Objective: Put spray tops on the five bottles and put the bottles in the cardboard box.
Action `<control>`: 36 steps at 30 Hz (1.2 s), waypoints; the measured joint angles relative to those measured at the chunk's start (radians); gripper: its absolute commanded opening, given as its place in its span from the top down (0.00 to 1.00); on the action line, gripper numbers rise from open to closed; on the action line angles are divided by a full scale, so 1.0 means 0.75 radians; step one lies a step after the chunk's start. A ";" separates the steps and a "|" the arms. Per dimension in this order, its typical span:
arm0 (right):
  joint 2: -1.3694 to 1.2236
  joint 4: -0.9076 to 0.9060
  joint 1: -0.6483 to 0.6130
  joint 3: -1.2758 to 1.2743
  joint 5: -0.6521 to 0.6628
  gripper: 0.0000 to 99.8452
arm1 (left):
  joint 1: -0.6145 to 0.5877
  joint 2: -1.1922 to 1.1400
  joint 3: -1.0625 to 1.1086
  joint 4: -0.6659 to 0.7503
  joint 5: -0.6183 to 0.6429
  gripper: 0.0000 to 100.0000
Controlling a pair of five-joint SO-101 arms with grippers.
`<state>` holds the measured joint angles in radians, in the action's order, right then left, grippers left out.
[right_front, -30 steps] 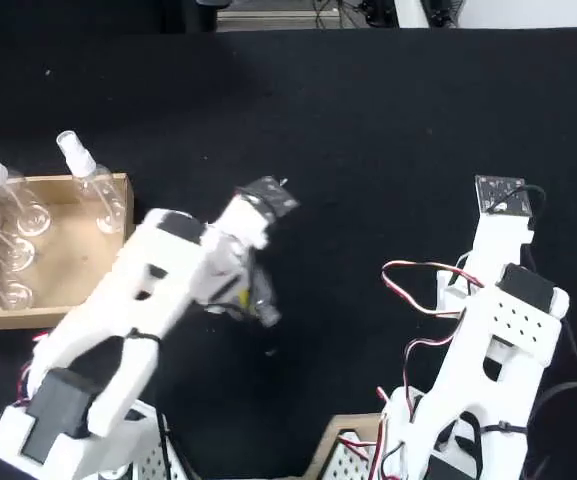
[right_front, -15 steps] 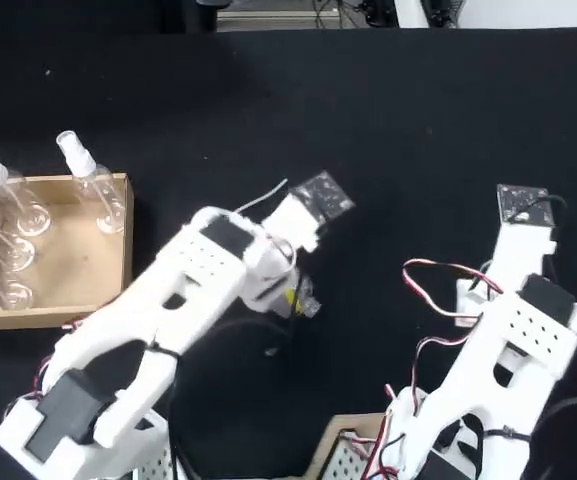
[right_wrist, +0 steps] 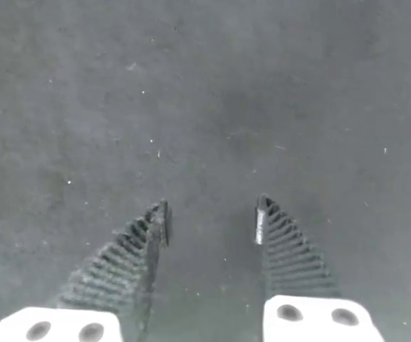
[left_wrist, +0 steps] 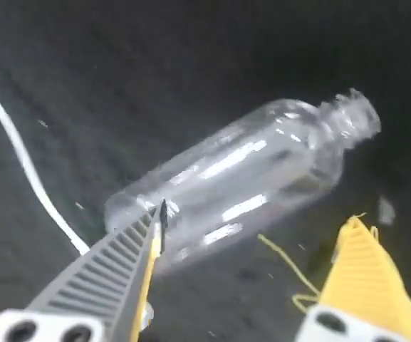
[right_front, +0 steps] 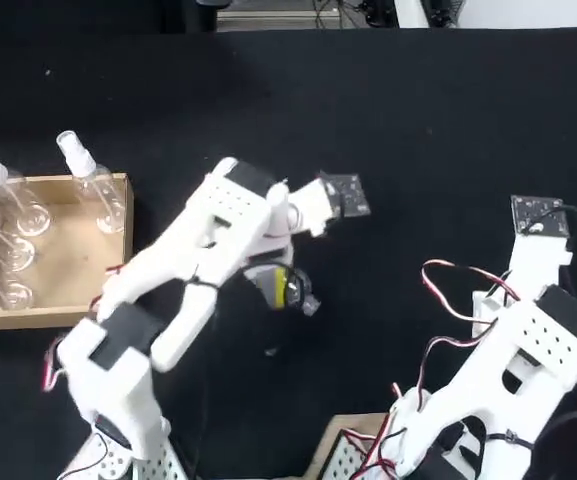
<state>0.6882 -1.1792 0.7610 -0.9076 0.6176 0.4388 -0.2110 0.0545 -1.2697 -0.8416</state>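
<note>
A clear bottle (left_wrist: 248, 185) with a bare threaded neck and no spray top lies on its side on the black cloth. My left gripper (left_wrist: 258, 221) is open just above it, one yellow-edged finger on each side, touching nothing. In the high view the left gripper (right_front: 293, 290) hangs over the table's middle, right of the cardboard box (right_front: 78, 260). Several capped bottles (right_front: 93, 190) stand in the box. Low over bare cloth, my right gripper (right_wrist: 212, 214) is open with nothing between its fingers.
A thin white tube (left_wrist: 27, 171) lies on the cloth beside the bottle. The right arm (right_front: 518, 330) stands at the right side of the table. Another cardboard edge (right_front: 353, 430) shows at the front between the arm bases.
My left arm has swung right, away from the box, toward the table's middle. The right arm has shifted a little to the right.
</note>
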 measured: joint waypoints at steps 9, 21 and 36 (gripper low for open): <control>0.000 0.000 0.008 0.000 0.006 0.83 | -0.004 -0.319 -0.209 -0.006 -0.006 0.64; 0.000 0.008 0.008 0.000 0.006 0.83 | -0.002 -0.329 -0.178 0.061 0.432 0.88; 0.000 0.070 -0.074 0.000 -0.035 0.83 | -0.004 0.266 0.606 0.100 0.657 0.66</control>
<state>0.6882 -1.1270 0.7058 -0.9076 0.5915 0.4358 -0.0115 0.5086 -1.1945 -0.3491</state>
